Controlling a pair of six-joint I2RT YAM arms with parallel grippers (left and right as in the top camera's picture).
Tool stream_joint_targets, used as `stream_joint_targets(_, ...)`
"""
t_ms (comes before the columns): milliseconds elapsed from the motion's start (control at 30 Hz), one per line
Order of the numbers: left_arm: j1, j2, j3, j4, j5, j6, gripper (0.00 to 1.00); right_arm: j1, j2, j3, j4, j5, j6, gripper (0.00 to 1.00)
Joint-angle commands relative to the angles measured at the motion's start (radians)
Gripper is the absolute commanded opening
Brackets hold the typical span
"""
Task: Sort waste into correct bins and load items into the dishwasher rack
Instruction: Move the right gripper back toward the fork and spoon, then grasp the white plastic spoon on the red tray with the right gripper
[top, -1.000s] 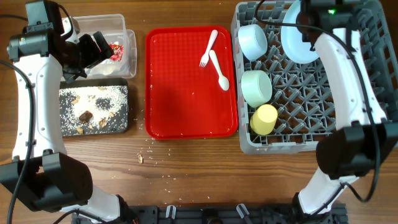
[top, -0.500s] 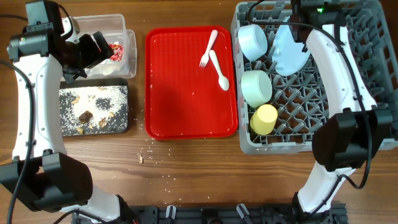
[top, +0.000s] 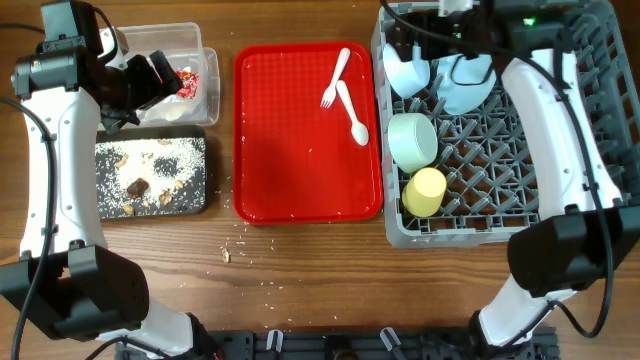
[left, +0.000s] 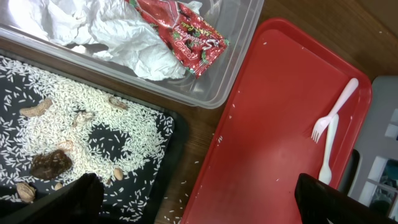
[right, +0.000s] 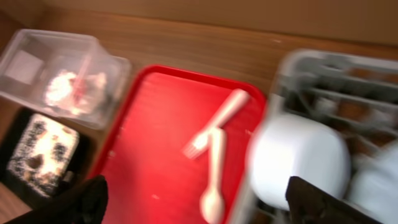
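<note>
My left gripper (top: 160, 82) (left: 205, 205) hangs open over the near edge of the clear tub (top: 197, 42) (left: 211, 93), nothing between its fingers. Inside the tub lies the crumpled tissue (left: 124, 31) with the red-and-white wrapper (left: 186, 31). Rice and brown scraps (left: 112, 130) cover the black tray (top: 207, 175). My right gripper (top: 412, 42) (right: 199, 205) is open above the back left corner of the grey rack (top: 500, 232), over a pale bowl (top: 405, 65) (right: 301, 162). The blue plate (top: 468, 80) stands in the rack beside it. A second bowl (top: 412, 140) and the yellow cup (top: 424, 190) also sit there.
A white fork (top: 335, 75) and spoon (top: 355, 115) lie on the red serving tray (top: 300, 150) between the bins and the rack. A few grains and a scrap (top: 240, 245) are scattered on the wooden table in front of it.
My right gripper has opened and let go of the blue plate, which now stands in the rack. That arm has swung left toward the rack's back corner. The left arm has not moved.
</note>
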Motion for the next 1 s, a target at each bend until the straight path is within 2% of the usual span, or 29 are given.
stream_joint_targets(0,0.002,-0.004,0.009,0.001,-0.007,-0.012,1.0,0.167,0.065,0.001,0.018,0.123,0.142,0.9)
stream_joint_targets(100,0.002,-0.004,0.009,0.001,-0.007,-0.012,1.0,0.287,0.114,0.001,-0.016,0.392,0.154,0.9)
stream_joint_targets(200,0.002,-0.004,0.009,0.001,-0.007,-0.012,1.0,0.341,0.164,0.001,-0.051,0.501,0.163,0.88)
stream_joint_targets(567,0.002,-0.004,0.009,0.001,-0.007,-0.012,1.0,0.314,0.313,0.001,-0.241,0.479,0.185,0.81)
stream_joint_targets(967,0.002,-0.004,0.009,0.001,-0.007,-0.012,1.0,0.313,0.426,0.001,-0.277,0.474,0.105,0.8)
